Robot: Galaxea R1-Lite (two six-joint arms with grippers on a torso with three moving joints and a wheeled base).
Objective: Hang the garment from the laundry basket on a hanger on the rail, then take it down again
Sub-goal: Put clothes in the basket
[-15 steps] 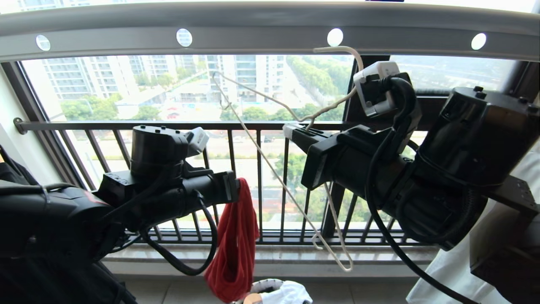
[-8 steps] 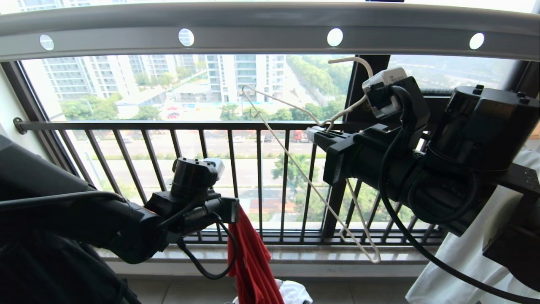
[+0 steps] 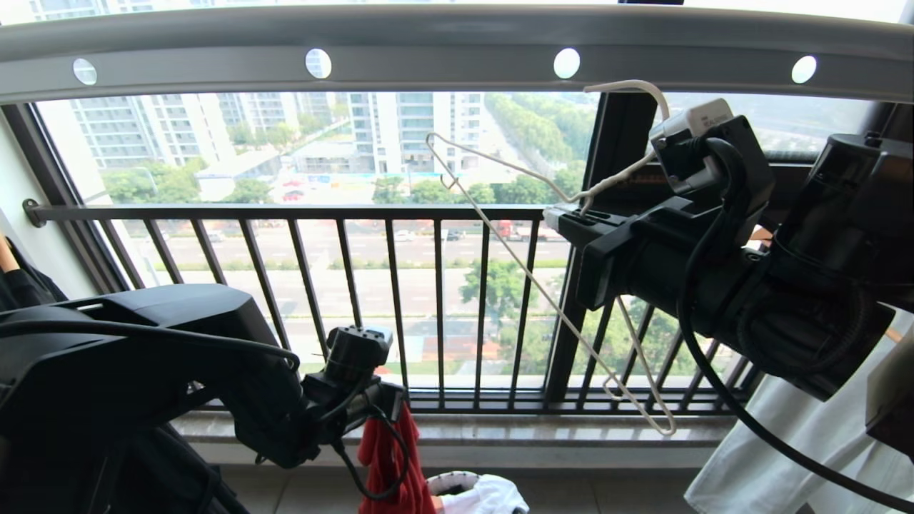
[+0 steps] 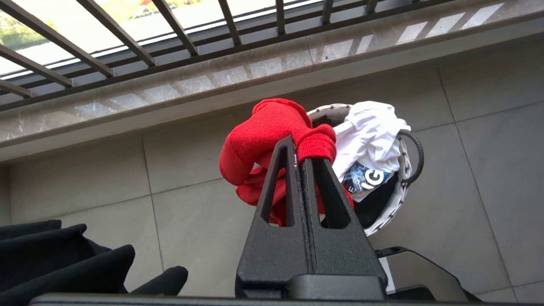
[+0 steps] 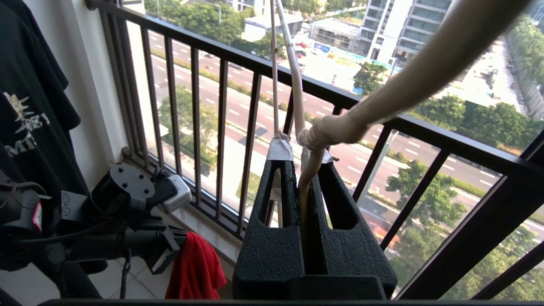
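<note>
Left end effector [image 3: 389,410] is low by the window sill, clamped tight on the garment [image 3: 389,464], a bunched red T-shirt that hangs straight down from its fingers [image 4: 293,170]. Directly beneath sits the laundry basket [image 4: 399,199] on the tiled floor, with a white printed garment [image 4: 369,140] heaped in it (the red cloth drapes just beside that heap, over the basket's near rim). Up high, the right end effector [image 3: 564,214] has its jaws pressed together on the twisted neck of the hanger [image 3: 543,285], which tilts with its wire triangle slanting down in front of the dark window railing [image 3: 285,213]. The hook [image 3: 628,87] curls just under the rail [image 3: 443,43], between two of its round holes, not on it
</note>
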